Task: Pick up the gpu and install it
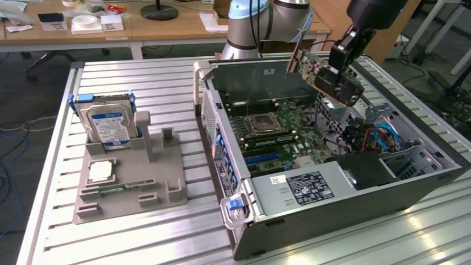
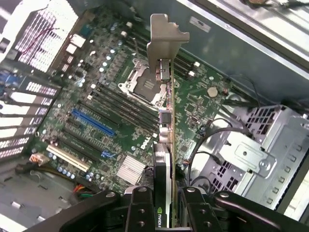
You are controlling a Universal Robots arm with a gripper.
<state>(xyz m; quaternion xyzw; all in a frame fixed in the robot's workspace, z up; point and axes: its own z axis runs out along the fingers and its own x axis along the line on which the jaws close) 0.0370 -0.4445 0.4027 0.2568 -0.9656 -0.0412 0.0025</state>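
The gpu [image 1: 324, 74], a green card with a black cooler and a silver end bracket, hangs tilted in the air above the open computer case [image 1: 346, 193]. My gripper [image 1: 341, 65] is shut on its cooler end. In the wrist view the gpu [image 2: 164, 121] runs edge-on away from my gripper [image 2: 164, 210], with its silver bracket [image 2: 166, 38] at the far end. It hovers over the motherboard [image 2: 111, 96], clear of the blue slot [image 2: 94, 123] and the processor socket [image 2: 140, 82].
On the exterior view's left a grey fixture [image 1: 129, 182] holds an upright hard drive [image 1: 107, 124], a processor [image 1: 101, 171] and a memory stick [image 1: 118, 187]. Inside the case are a metal drive cage [image 2: 256, 145], loose cables [image 1: 375, 138] and a power supply [image 1: 309, 187].
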